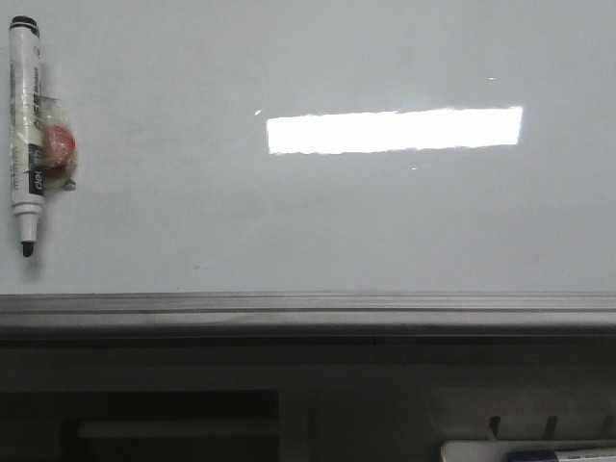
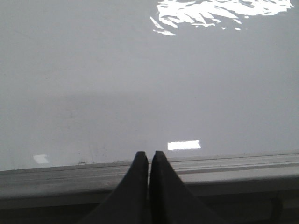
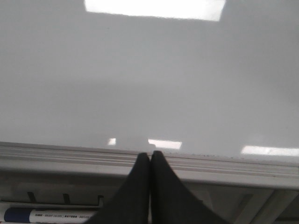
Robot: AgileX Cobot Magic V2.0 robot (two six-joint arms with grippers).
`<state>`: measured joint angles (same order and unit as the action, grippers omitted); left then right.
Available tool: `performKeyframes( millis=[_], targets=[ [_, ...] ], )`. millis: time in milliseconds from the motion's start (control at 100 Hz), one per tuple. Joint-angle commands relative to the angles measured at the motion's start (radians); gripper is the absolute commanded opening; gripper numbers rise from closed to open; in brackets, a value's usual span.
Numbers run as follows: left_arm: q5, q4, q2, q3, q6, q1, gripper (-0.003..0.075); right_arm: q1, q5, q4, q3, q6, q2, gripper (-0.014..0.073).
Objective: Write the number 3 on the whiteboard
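The whiteboard [image 1: 308, 221] is a glossy pale grey board with a grey metal edge strip [image 1: 308, 306] and a bright rectangular reflection. No drawn number 3 shows on it. A white marker with a black uncapped tip [image 1: 26, 135] lies on the board at the far left, with a small red-orange piece taped to its side. My left gripper [image 2: 149, 155] is shut and empty over the board's near edge [image 2: 224, 168]. My right gripper [image 3: 150, 155] is shut and empty over the near edge [image 3: 70, 158]. Neither gripper shows in the front view.
Below the board's edge, a tray at the lower right holds a second marker with a blue band [image 1: 549, 454], which also shows in the right wrist view [image 3: 46, 216]. A dark recess lies under the edge at the lower left.
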<state>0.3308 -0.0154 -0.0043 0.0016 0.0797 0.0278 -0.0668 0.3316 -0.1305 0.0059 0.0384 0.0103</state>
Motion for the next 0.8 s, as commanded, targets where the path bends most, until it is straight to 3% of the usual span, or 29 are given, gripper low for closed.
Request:
performKeyframes(
  millis=[0,700,790],
  targets=[
    [-0.059,-0.001,-0.024,0.011,-0.011,0.000,-0.0020,-0.008,-0.017,-0.023,0.032,0.001,0.017,-0.0061],
    [-0.059,-0.001,-0.024,0.011,-0.011,0.000,-0.0021,-0.008,-0.017,-0.023,0.032,0.001,0.017,-0.0061],
    [-0.063,-0.001,-0.024,0.011,-0.011,0.000,-0.0020,-0.008,-0.032,-0.082,0.032,0.001,0.017,-0.0061]
  ],
)
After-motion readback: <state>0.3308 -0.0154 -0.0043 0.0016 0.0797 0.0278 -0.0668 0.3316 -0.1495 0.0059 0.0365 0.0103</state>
